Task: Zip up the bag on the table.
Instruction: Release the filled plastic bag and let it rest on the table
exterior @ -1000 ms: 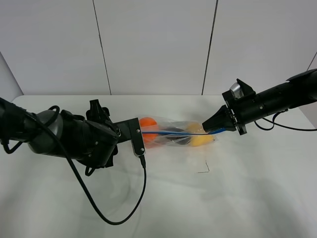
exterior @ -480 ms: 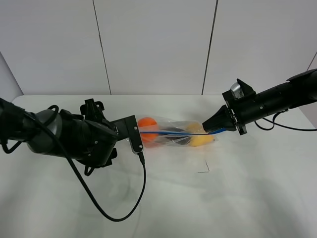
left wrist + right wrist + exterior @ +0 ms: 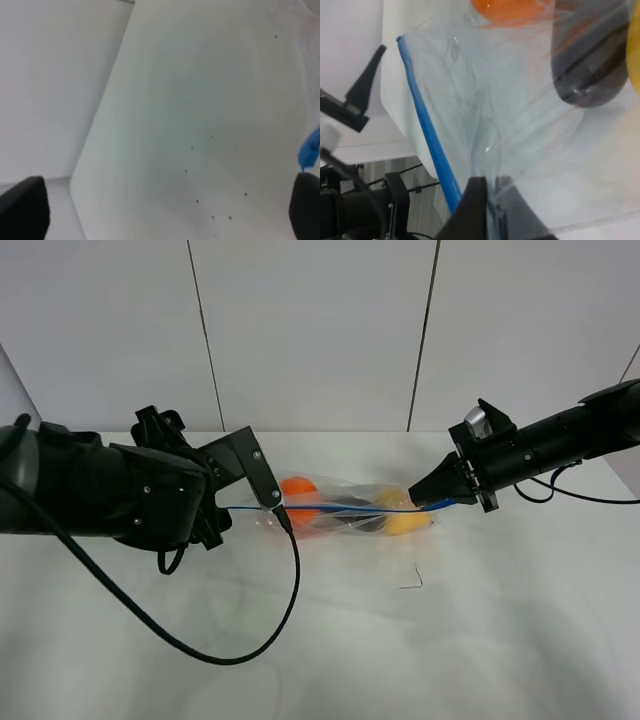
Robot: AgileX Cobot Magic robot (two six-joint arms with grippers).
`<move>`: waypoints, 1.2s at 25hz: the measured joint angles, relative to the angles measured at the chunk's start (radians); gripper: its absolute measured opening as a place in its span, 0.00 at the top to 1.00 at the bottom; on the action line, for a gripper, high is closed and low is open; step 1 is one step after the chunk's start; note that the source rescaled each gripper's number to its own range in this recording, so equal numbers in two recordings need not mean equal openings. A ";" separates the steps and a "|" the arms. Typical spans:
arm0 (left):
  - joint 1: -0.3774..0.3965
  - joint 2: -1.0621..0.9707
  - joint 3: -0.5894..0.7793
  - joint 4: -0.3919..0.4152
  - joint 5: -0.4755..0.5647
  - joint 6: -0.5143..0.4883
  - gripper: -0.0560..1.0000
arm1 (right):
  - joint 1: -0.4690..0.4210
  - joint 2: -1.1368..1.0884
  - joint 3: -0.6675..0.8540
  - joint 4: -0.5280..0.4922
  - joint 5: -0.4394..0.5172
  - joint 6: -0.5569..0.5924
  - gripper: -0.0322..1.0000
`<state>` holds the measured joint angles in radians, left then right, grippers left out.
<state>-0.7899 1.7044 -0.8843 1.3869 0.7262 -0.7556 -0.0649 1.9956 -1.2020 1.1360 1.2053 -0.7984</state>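
Observation:
The bag (image 3: 350, 508) lies on the white table (image 3: 450, 640). It is clear plastic with orange, dark purple and yellow toy produce inside and a blue zipper strip (image 3: 380, 508) along its top edge. My right gripper (image 3: 428, 502) is shut on the bag's right end. In the right wrist view its jaws (image 3: 492, 200) pinch the plastic next to the zipper strip (image 3: 427, 135). My left gripper (image 3: 268, 495) is open and raised just left of the bag's left end. In the left wrist view (image 3: 162, 207) only a blue zipper tip (image 3: 310, 152) shows near one finger.
The left arm's black cable (image 3: 285, 625) loops over the table in front of the bag. A small thin dark mark (image 3: 410, 582) lies on the table in front of the bag. White wall panels stand behind the table.
My left arm has lifted and swung back to the left, taking its gripper off the bag's left end. The right gripper and the bag have stayed in place.

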 joint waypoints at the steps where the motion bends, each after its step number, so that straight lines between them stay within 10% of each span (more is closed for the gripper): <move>1: 0.004 -0.007 0.000 -0.014 0.001 0.000 0.00 | 0.000 0.000 0.000 0.000 0.000 0.000 0.97; 9: 0.142 -0.067 -0.065 -0.239 -0.034 0.036 0.00 | 0.000 0.000 0.000 0.000 0.000 0.000 0.97; 30: 0.563 -0.093 -0.168 -1.004 0.013 0.520 0.00 | 0.000 0.000 0.000 -0.001 0.000 -0.009 0.97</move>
<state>-0.2270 1.6114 -1.0527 0.3829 0.7391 -0.2353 -0.0649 1.9956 -1.2020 1.1351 1.2053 -0.8072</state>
